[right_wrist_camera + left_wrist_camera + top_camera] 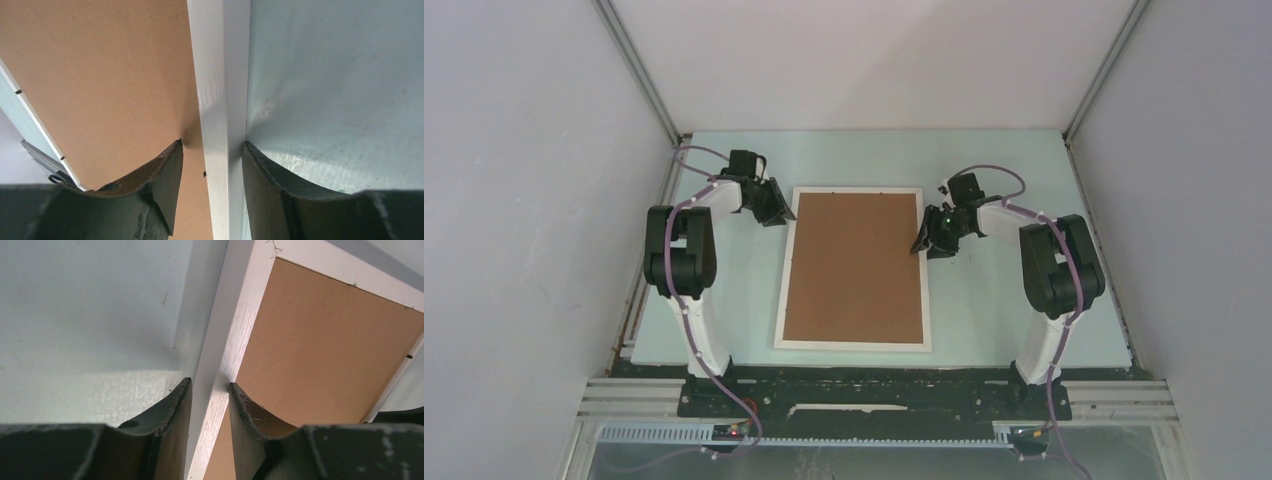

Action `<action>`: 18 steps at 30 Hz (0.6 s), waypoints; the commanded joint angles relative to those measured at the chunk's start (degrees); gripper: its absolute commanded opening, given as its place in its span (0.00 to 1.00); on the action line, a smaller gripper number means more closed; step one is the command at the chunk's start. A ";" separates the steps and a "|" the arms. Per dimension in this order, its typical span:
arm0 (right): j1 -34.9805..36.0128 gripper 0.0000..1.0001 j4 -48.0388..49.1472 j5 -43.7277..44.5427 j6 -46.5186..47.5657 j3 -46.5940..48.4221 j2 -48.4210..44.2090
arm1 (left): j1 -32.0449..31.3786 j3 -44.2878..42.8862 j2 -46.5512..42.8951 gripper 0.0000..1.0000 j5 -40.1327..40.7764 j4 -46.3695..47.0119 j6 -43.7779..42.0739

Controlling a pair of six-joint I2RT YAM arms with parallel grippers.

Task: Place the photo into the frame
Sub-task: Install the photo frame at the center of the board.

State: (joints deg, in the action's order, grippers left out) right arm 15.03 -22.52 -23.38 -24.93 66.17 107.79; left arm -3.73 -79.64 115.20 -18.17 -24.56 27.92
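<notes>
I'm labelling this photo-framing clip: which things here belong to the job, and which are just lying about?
Job: thin white rectangular picture frame, face down; flat brown backing board inside it; left gripper, gripping its left rail; right gripper, astride its right rail.
Not the job: pale green tabletop; grey enclosure walls.

The frame (852, 344) lies flat on the table (1004, 320) between your grippers, with the backing board (854, 265) inside it. Your left gripper (209, 384) straddles its left rail and your right gripper (212, 144) its right rail. Each has board on its inner side and table on its outer side.
</notes>
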 commanded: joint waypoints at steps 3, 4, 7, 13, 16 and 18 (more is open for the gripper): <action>-1.81 0.53 3.82 -4.72 -2.42 3.52 -0.39 | -1.11 -1.21 -0.53 0.37 -0.38 0.56 -0.51; -1.82 0.51 3.30 -4.13 -2.19 3.74 -0.39 | -1.11 -1.28 -0.46 0.37 -0.56 0.56 -0.48; -1.78 0.48 2.08 -4.27 -1.52 3.67 0.72 | -1.11 -1.17 -0.56 0.37 -0.97 0.56 -0.50; -0.86 0.45 1.66 -1.35 -0.16 4.20 1.89 | -1.11 -1.20 -0.68 0.38 -1.35 0.74 -0.32; -0.30 0.42 -0.63 -0.15 0.18 6.10 3.84 | -1.11 -1.08 -0.67 0.38 -1.48 0.74 -0.27; 0.31 0.36 -3.48 2.76 0.48 7.69 4.86 | -1.11 -1.06 -0.68 0.38 -1.64 0.74 -0.15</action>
State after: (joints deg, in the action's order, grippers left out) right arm 13.52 -23.77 -23.57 -25.39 69.84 110.39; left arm -3.73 -79.64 115.20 -18.22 -24.58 27.97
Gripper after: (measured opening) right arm 0.411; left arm 0.379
